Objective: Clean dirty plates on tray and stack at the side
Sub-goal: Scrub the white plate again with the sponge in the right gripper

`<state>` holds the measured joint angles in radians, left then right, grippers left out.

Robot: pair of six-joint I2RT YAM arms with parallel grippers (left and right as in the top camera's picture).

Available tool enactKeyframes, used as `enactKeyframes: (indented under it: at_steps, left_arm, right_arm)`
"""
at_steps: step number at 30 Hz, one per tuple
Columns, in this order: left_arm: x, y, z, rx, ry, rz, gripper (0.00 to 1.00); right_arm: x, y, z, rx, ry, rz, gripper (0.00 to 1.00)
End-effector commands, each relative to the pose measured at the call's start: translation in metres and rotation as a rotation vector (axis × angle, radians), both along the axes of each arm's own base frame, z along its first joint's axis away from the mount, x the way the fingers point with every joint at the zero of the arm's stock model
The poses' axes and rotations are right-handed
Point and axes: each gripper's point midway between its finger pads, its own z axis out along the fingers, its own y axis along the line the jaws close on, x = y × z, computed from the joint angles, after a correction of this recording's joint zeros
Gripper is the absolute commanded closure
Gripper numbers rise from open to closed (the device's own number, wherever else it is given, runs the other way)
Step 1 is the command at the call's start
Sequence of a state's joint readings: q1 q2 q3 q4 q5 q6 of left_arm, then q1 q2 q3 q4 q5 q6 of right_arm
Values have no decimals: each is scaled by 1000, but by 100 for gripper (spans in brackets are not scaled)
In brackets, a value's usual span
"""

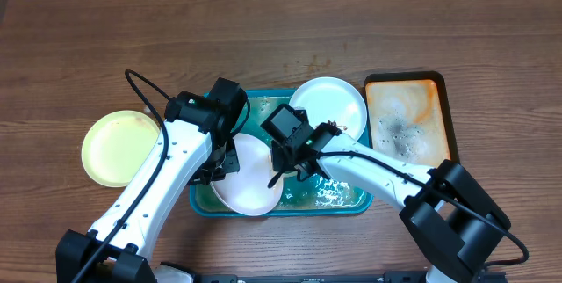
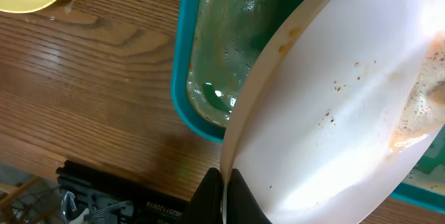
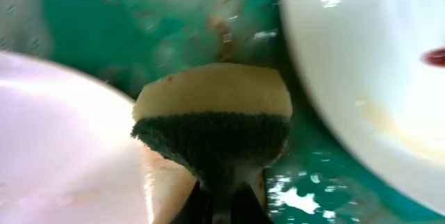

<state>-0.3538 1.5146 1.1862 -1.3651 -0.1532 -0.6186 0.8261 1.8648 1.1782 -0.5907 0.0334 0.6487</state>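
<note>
Overhead view, left gripper (image 2: 224, 190) clamped on rim of white plate (image 1: 253, 179) tilted over teal tray (image 1: 338, 211), right gripper (image 3: 222, 204) pinching sponge (image 3: 212, 120) beside it, second white plate (image 1: 329, 107) at tray corner, yellow plate (image 1: 118, 147) on tabletop (image 1: 263, 28)

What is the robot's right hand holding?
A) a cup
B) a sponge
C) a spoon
B: the right hand pinches a sponge, yellow on one side and dark green on the other.
</note>
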Motion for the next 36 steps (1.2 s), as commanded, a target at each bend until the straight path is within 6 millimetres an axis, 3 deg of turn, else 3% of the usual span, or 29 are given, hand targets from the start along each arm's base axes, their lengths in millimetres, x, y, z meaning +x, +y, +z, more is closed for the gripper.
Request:
enactKeyframes:
  at_steps: [1, 4, 7, 15, 21, 25, 36]
  left_arm:
    - [2, -3, 2, -8, -3, -12, 96]
    - [2, -3, 2, -8, -3, -12, 96]
    - [2, -3, 2, -8, -4, -12, 96]
    - [2, -4, 2, -9, -7, -12, 96]
    - [3, -4, 2, -10, -10, -12, 96]
    - [3, -4, 2, -10, -11, -12, 96]
    - [3, -4, 2, -11, -11, -12, 96]
  right_arm:
    - [11, -16, 0, -68, -39, -109, 96]
    - [9, -29, -3, -112, -30, -181, 96]
    - [9, -27, 0, -101, -30, -179, 96]
    - [20, 7, 43, 38, -77, -68, 96]
    - [26, 14, 49, 67, -103, -70, 96]
    - [26, 14, 45, 63, -100, -69, 96]
    - [7, 25, -1, -9, -32, -27, 96]
